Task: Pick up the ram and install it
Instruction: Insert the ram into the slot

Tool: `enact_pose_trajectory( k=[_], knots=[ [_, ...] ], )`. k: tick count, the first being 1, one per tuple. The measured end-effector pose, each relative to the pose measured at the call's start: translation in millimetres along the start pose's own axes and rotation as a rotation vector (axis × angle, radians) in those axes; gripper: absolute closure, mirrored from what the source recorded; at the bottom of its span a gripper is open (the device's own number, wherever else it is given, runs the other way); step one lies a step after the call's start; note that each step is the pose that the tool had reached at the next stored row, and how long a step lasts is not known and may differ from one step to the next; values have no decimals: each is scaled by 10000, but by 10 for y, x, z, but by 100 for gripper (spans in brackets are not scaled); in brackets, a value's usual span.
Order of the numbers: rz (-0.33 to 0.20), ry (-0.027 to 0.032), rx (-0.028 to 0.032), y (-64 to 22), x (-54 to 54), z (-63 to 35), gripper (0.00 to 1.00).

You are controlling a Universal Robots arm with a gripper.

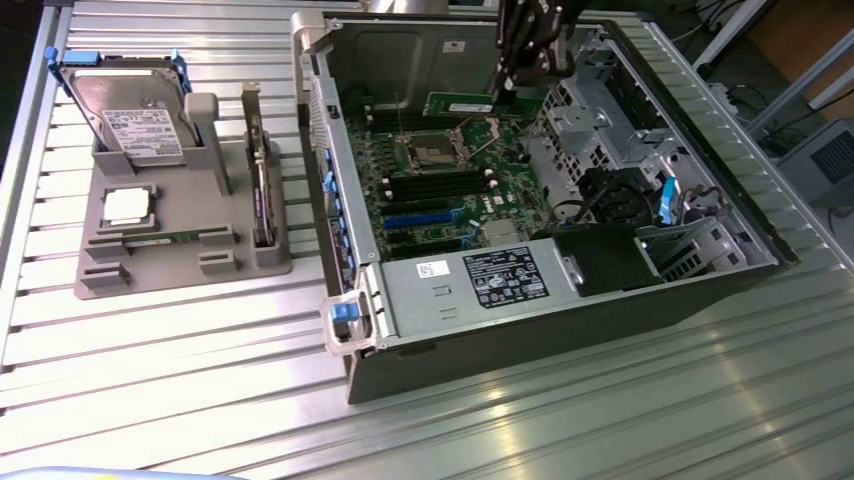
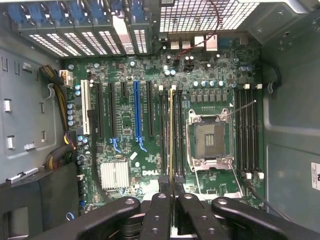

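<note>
A: Exterior view, starting from its left. What sits on the table (image 1: 160,380)?
B: A grey holder (image 1: 100,275). The hard drive (image 1: 130,115) stands upright at its far end. The processor chip (image 1: 127,205) lies flat in a recess nearer the camera. A spare green stick (image 1: 171,238) lies in a slot just beside that. A thin board (image 1: 262,195) stands on edge along the side facing the computer case (image 1: 400,60).
A: Middle?
B: The computer case is open and the motherboard (image 1: 461,195) is exposed, with the processor socket (image 1: 434,152) near its centre. The power supply (image 1: 494,278), labelled, sits at the near end.
A: Location of the ram (image 1: 461,103)?
B: Inside the computer case, over the motherboard, above the memory slots on the near side of the socket, long edge level. On the exterior view's right of it, the gripper (image 1: 514,90) reaches down from above, clamped on it.
A: Wrist view consistent?
B: Yes. The fingers (image 2: 159,210) press both faces of the ram (image 2: 171,130), seen edge-on as a thin line. It runs parallel with the black memory slots (image 2: 163,135), over that bank, on the side of the socket toward the blue expansion slot (image 2: 136,110). Its lower edge is well clear of the slots.
</note>
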State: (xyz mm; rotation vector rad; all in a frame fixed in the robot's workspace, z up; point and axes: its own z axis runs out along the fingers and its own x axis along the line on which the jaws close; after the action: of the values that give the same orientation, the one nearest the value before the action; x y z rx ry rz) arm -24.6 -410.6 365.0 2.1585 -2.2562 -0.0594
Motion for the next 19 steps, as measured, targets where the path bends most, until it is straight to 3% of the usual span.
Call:
enact_pose_trajectory(
  k=[19],
  knots=[
    [0, -1, 0, -4, 1, 111, 88]
  ],
)
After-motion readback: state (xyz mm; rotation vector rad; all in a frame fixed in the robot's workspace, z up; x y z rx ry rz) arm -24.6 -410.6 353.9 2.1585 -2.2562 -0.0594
